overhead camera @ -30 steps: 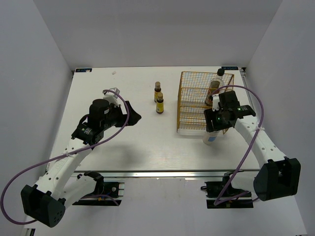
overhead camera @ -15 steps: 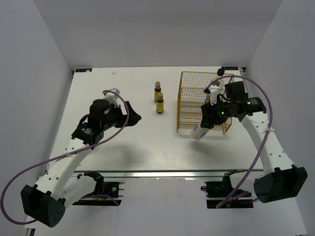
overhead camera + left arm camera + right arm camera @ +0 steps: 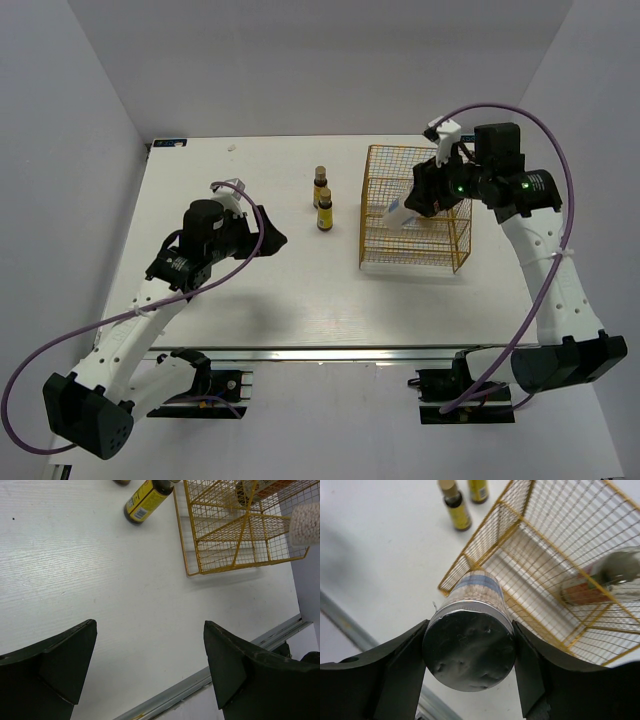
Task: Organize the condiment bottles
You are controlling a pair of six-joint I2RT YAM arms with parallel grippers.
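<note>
From above, the right gripper (image 3: 418,198) pinches one white blue-labelled cylinder (image 3: 397,213) in the air over the left part of the yellow wire basket (image 3: 372,240). The cylinder's long axis is tilted, and its free end points down toward the near left. Two tiny brown yellow-labelled bottles (image 3: 320,185) (image 3: 325,211) stand upright left of the basket, one behind the other and close together. The left gripper (image 3: 266,236) hovers over bare table (image 3: 300,300), well apart from them.

The left wrist view shows its two dark fingers (image 3: 55,655) spread wide with nothing between them. One brown bottle is in full view, and a second is cut by the top edge. The basket's corner and the white cylinder show at the right edge.

In the right wrist view, both fingers press the cylinder's sides. Its grey end faces the camera, and its axis runs away toward the basket's corner. One dark-sauce bottle with a red label (image 3: 582,589) sits inside the basket. I cannot tell whether it stands or leans. Both brown bottles appear at the top.
</note>
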